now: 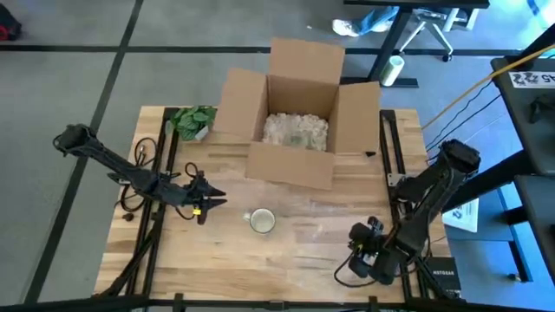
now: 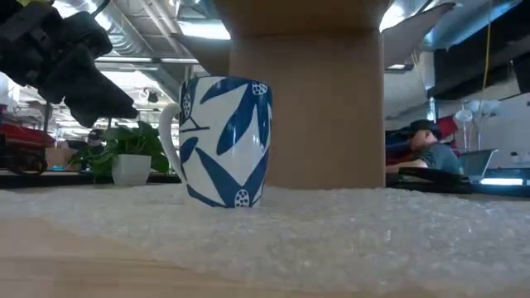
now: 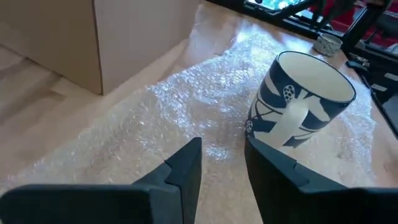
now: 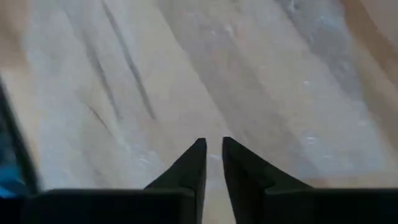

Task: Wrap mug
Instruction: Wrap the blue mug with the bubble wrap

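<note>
Mug (upright) on bubble wrap; box holds packing filler.

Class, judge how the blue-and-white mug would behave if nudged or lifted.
The mug looks glazed ceramic, so probably rigid, slippery and breakable. Standing upright on soft bubble wrap, it might wobble or tip when pushed near its rim.

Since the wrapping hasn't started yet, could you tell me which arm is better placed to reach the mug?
The left. Its gripper sits just beside the upright blue-and-white mug on the bubble wrap, fingers slightly apart and aimed at the handle. The right gripper hangs farther off near the table's front edge.
</note>
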{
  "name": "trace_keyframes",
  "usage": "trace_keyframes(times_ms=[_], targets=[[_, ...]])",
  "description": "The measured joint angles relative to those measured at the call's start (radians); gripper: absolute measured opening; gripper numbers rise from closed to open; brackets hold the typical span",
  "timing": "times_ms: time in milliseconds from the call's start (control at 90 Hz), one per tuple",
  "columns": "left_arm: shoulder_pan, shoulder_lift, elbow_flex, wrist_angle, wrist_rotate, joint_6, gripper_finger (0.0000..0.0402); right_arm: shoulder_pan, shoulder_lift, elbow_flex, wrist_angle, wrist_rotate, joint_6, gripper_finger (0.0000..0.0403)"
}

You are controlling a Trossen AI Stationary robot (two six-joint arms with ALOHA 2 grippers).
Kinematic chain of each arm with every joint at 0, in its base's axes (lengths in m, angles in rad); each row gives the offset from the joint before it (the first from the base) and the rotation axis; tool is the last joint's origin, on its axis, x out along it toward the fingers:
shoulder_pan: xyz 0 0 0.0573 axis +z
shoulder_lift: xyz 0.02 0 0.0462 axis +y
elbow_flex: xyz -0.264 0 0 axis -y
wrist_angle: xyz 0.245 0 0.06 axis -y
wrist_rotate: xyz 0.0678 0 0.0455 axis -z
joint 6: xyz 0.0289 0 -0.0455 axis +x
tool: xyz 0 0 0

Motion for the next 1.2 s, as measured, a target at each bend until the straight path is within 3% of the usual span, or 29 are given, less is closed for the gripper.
trace_keyframes(times_ms=[300, 633, 789, 900, 1044, 1200], targets=[[0.0, 0.0, 0.0, 0.005, 0.021, -0.032, 0.0105, -0.006, 0.079, -0.043, 0.068, -0.006, 0.019, 0.0134], [-0.01, 0.0, 0.0, 0.006, 0.025, -0.048, 0.0105, -0.005, 0.214, -0.082, 0.214, 0.098, 0.133, 0.0138], [-0.03, 0.0, 0.0, 0.007, 0.025, -0.054, 0.0105, -0.005, 0.29, -0.081, 0.259, 0.23, 0.183, 0.0138], [-0.04, 0.0, 0.0, 0.007, 0.025, -0.063, 0.0105, -0.018, 0.351, -0.079, 0.326, 0.334, 0.185, 0.0112], [-0.04, 0.0, 0.0, 0.009, 0.025, -0.074, 0.0105, -0.057, 0.413, -0.079, 0.441, 0.442, 0.174, 0.0018], [-0.04, 0.0, 0.0, 0.043, 0.025, -0.062, 0.0105, -0.105, 0.413, -0.066, 0.51, 0.521, 0.067, 0.0005]])
